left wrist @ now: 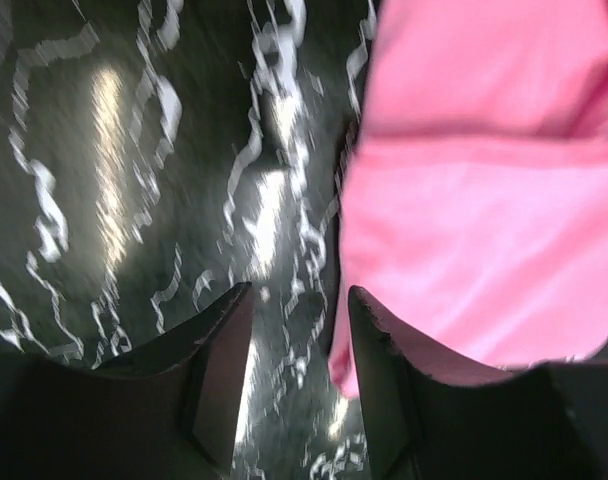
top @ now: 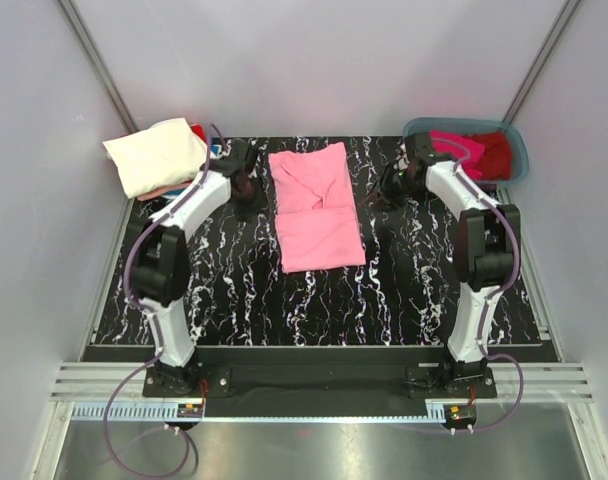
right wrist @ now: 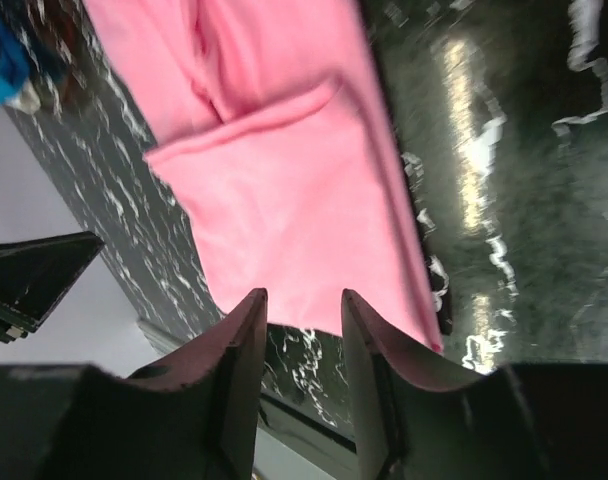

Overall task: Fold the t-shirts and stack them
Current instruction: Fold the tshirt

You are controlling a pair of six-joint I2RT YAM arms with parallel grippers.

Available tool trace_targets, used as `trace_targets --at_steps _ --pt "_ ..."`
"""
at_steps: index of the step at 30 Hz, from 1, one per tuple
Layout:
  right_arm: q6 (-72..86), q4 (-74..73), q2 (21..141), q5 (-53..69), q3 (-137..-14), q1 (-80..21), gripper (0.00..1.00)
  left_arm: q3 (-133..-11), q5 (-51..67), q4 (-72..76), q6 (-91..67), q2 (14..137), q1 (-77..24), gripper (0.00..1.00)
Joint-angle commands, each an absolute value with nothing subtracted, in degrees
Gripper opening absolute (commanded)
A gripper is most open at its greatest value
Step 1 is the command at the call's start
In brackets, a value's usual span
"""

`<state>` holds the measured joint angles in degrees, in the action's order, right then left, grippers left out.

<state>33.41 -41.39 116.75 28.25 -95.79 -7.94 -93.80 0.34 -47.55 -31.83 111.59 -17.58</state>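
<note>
A light pink t-shirt (top: 317, 208) lies folded into a long strip at the middle of the black marbled table; it also shows in the left wrist view (left wrist: 484, 230) and the right wrist view (right wrist: 284, 170). My left gripper (top: 249, 192) is open and empty just left of the shirt's upper part, seen over bare table in its own view (left wrist: 299, 300). My right gripper (top: 386, 190) is open and empty just right of the shirt (right wrist: 304, 305). A cream-white folded tee (top: 156, 155) tops a stack at the far left. Magenta (top: 454, 143) and dark red (top: 494, 152) tees lie in the tub.
The grey-blue plastic tub (top: 518, 150) stands at the far right corner. Under the cream tee, bits of red (top: 198, 132) and blue cloth (top: 215, 152) peek out. Grey walls close in the table on three sides.
</note>
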Motion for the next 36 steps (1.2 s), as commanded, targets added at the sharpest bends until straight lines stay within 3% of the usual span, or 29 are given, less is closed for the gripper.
trace_targets --at_steps 1,9,16,24,34,35,36 --pt "31.3 -32.61 114.0 33.13 -90.64 -11.85 0.4 -84.15 4.3 -36.94 -33.4 104.35 -21.25 0.47" --pt "30.24 -25.31 114.51 37.88 -78.93 -13.54 0.14 -73.84 7.99 -27.79 -37.7 100.11 -29.35 0.46" --pt "26.11 -26.63 117.07 35.34 -74.28 -13.01 0.03 -63.74 8.88 -22.42 -41.74 101.08 -31.2 0.43" --pt "30.14 -21.98 113.03 31.47 -62.15 -12.57 0.0 -57.13 8.35 -19.86 -43.24 103.1 -31.29 0.39" --pt "28.58 -28.1 99.68 27.17 -53.0 -12.92 0.0 -48.79 4.14 -22.15 -48.85 90.99 -40.15 0.39" --pt "27.78 -29.26 97.93 26.46 -53.35 -12.92 0.02 -47.91 2.91 -22.5 -50.78 89.57 -41.04 0.4" --pt "27.08 -30.57 96.95 25.76 -53.87 -12.92 0.12 -47.12 2.29 -22.94 -51.5 88.08 -41.83 0.42"
